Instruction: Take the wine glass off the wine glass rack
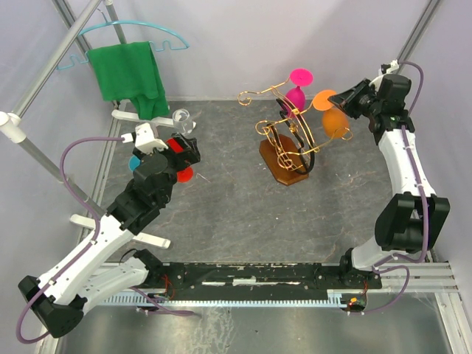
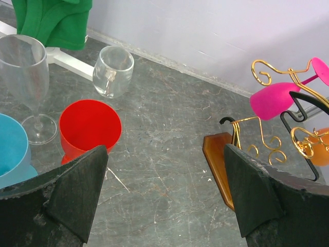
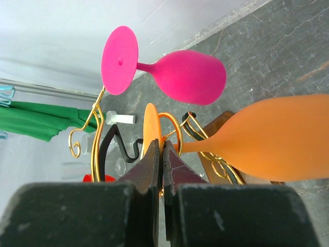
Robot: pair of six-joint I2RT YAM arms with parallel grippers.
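Note:
The wine glass rack [image 1: 291,147], gold scrolled wire on a brown wooden base, stands at the table's centre right. An orange wine glass [image 1: 335,122] and a pink wine glass [image 1: 296,96] hang on its arms. My right gripper [image 1: 345,99] is at the orange glass's foot. In the right wrist view my right gripper [image 3: 163,146] is shut, its tips pinching the rim of the foot of the orange glass [image 3: 277,136], with the pink glass [image 3: 190,77] above. My left gripper [image 1: 188,151] is open and empty to the left of the rack [image 2: 267,141]; in its own view the red and blue cups show just beyond the left finger.
A red cup [image 2: 90,126], a blue cup [image 2: 10,149], a clear wine glass [image 2: 23,72] and a clear tumbler [image 2: 113,72] stand on the table at the left. A green cloth [image 1: 129,74] hangs on a turquoise hanger [image 1: 133,29] at the back left.

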